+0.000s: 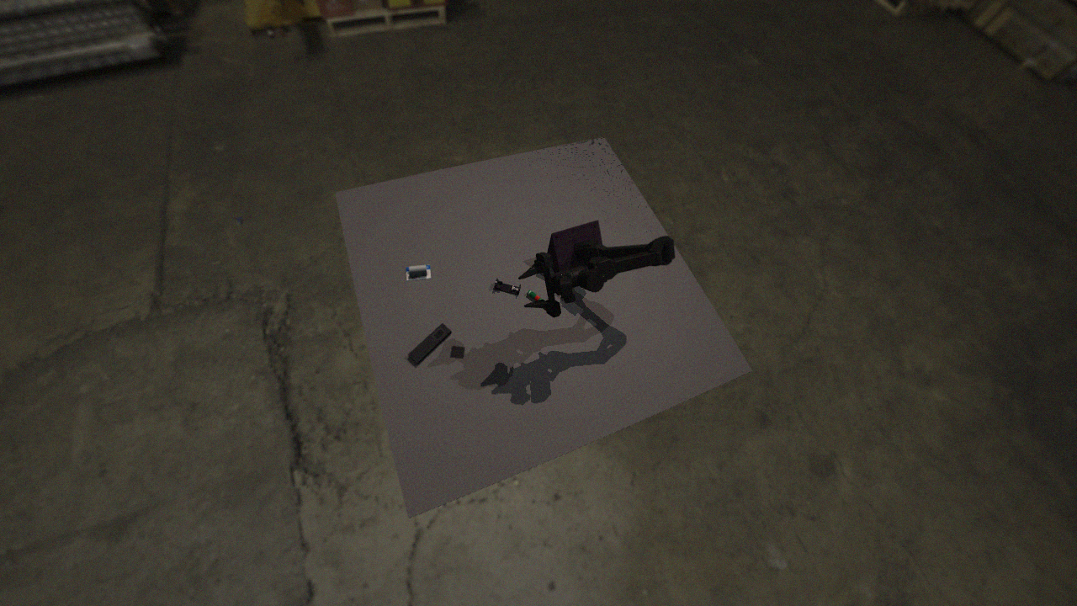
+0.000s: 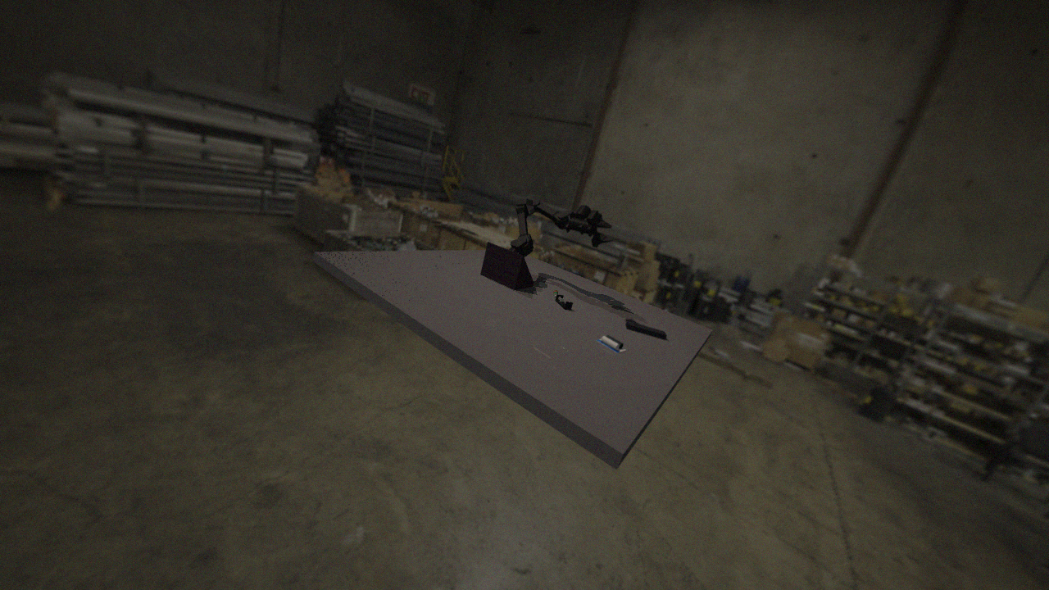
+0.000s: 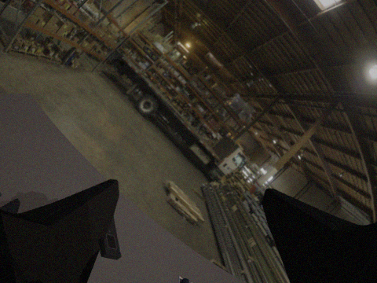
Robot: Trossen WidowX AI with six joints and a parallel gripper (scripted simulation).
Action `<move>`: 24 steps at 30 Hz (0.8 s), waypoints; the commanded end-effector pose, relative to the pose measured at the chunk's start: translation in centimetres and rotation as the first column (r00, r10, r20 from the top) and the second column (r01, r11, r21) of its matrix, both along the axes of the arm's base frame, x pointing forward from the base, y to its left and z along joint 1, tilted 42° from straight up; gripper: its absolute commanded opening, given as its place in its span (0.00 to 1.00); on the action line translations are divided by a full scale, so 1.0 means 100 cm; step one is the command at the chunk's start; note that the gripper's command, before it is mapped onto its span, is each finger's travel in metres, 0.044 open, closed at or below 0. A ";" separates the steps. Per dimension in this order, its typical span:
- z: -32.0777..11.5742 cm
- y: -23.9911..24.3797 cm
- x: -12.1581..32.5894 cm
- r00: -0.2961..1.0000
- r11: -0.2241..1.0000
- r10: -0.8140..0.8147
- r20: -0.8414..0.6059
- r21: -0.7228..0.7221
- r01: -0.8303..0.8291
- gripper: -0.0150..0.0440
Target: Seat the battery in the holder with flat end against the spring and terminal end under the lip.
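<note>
Plainly, no writing or brand can be read on anything here. The battery (image 1: 532, 295), green with a red end, lies on the grey board (image 1: 481, 422) under the raised gripper (image 1: 538, 287), its long axis running from ten to four o'clock in the top view, red end toward four. The black holder (image 1: 506, 287) sits just beside it at nine o'clock. Farther out at nine lies a white-and-blue block (image 1: 417, 272), and at eight a long black bar (image 1: 429, 344). The claw hangs spread wide, gripping nothing.
</note>
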State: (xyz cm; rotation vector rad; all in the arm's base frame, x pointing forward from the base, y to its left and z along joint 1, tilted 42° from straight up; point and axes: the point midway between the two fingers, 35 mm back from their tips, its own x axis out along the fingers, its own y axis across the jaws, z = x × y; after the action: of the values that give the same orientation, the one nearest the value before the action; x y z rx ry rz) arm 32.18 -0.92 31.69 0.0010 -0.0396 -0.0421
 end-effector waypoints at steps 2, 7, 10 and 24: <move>-0.010 0.001 0.004 0.999 1.000 0.015 -0.042 0.012 -0.015 0.84; -0.111 0.017 0.017 0.876 0.966 0.182 -0.447 0.249 -0.073 0.64; -0.176 0.032 0.002 0.675 0.873 0.320 -0.665 0.484 0.063 0.64; -0.259 0.077 -0.089 0.023 0.339 0.713 -0.701 0.373 0.863 0.64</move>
State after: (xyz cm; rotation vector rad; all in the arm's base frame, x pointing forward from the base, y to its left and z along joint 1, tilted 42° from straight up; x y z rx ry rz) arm 23.49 6.41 5.45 1.2896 1.6736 -0.2235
